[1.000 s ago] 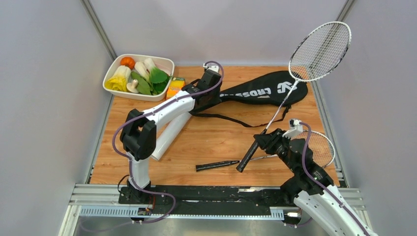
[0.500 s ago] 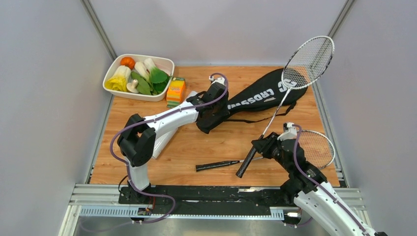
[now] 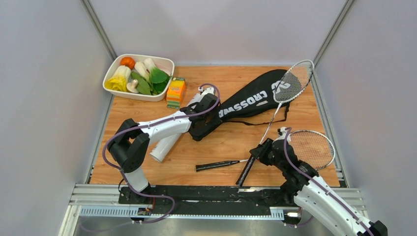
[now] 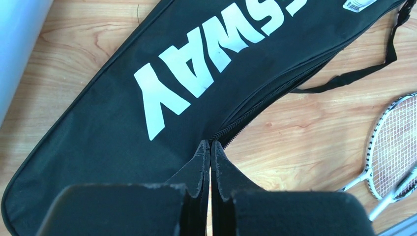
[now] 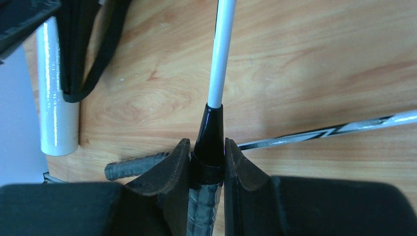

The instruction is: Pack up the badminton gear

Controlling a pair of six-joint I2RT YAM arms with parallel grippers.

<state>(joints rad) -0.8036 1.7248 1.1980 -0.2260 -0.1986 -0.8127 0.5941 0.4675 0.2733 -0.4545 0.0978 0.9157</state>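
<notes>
The black CROSSWAY bag [image 3: 251, 98] lies slanted across the back of the table. My left gripper [image 3: 204, 129] is shut on its narrow end, and in the left wrist view the closed gripper [image 4: 210, 146] pinches the bag [image 4: 123, 123] at the end of its zipper. My right gripper [image 3: 256, 150] is shut on the black handle [image 5: 209, 147] of one racket, whose head [image 3: 294, 81] hangs over the bag's wide end. The second racket [image 3: 312, 147] lies flat, its handle [image 5: 137, 165] beside my right gripper [image 5: 208, 153]. The white tube [image 3: 164, 147] lies under my left arm. No shuttlecocks show.
A white dish [image 3: 164, 61] of toy vegetables stands at the back left, with a small orange-and-green box [image 3: 176, 91] next to it. The bag's strap [image 5: 93, 73] loops on the wood in front of the bag's wide end. Grey walls close both sides.
My left gripper has dragged the bag's narrow end nearer and leftward, turning the bag. My right arm has lowered the held racket, its head swinging down and left over the bag's wide end.
</notes>
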